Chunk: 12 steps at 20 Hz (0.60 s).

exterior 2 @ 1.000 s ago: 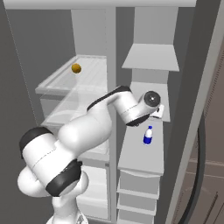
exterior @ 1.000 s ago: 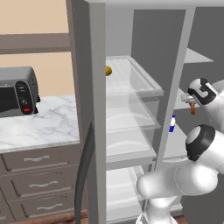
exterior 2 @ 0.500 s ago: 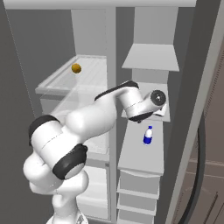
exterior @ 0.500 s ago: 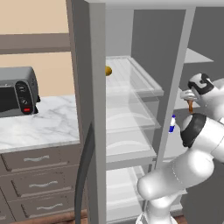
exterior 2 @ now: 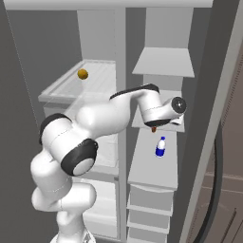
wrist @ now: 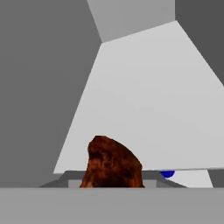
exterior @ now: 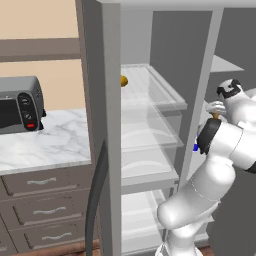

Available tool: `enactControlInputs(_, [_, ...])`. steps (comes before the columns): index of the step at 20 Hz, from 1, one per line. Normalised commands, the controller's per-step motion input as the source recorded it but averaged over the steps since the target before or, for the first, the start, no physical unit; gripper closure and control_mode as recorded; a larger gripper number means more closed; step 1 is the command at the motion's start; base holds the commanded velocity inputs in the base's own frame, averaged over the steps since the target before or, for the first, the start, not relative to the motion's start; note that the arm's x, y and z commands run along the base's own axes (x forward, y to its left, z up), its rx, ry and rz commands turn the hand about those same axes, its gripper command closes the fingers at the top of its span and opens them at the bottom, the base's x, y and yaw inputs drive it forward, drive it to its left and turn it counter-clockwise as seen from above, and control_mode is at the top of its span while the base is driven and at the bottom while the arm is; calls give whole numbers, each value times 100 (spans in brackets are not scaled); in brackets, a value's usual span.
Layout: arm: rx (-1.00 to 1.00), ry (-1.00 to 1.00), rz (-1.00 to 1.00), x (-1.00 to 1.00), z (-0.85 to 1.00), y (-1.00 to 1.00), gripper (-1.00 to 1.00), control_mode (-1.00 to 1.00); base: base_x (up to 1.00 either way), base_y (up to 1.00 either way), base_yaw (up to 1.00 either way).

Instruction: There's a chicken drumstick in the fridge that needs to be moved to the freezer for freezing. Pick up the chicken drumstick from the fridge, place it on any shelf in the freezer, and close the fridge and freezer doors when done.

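Note:
My gripper (exterior 2: 157, 125) is shut on the chicken drumstick (exterior 2: 154, 128), a small orange-brown piece hanging under the hand inside the freezer (exterior 2: 163, 61). It hovers at the front edge of a pale grey shelf (exterior 2: 141, 124). In the hand view the drumstick (wrist: 111, 164) rises at the bottom and hides the fingertips, with the shelf (wrist: 144, 100) stretching away behind it. From the left base view the gripper (exterior: 216, 111) and the drumstick (exterior: 216, 116) show to the right of the divider. The fridge (exterior: 150, 125) with glass shelves stands open.
A blue-and-white bottle (exterior 2: 161, 146) stands on the lower freezer shelf (exterior 2: 152, 171), just below the hand. A yellow ball (exterior 2: 82, 74) lies on the top glass shelf. The fridge door (exterior: 97, 150) is open at left, the freezer door (exterior 2: 216, 156) at right. A toaster oven (exterior: 20, 102) sits on the marble counter.
The hand has edged a little deeper into the freezer with the drumstick still in it, and the elbow has swung upward. The bottle and ball have not moved.

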Motion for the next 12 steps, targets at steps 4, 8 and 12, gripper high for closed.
enactControlInputs(4, [0,0,1,33,-25,-1,100,-100,0,0,0])
enactControlInputs(8, [0,-2,3,15,-21,0,100,-100,0,0,0])
enactControlInputs(12, [0,-3,3,6,-8,-5,100,-100,0,0,0])
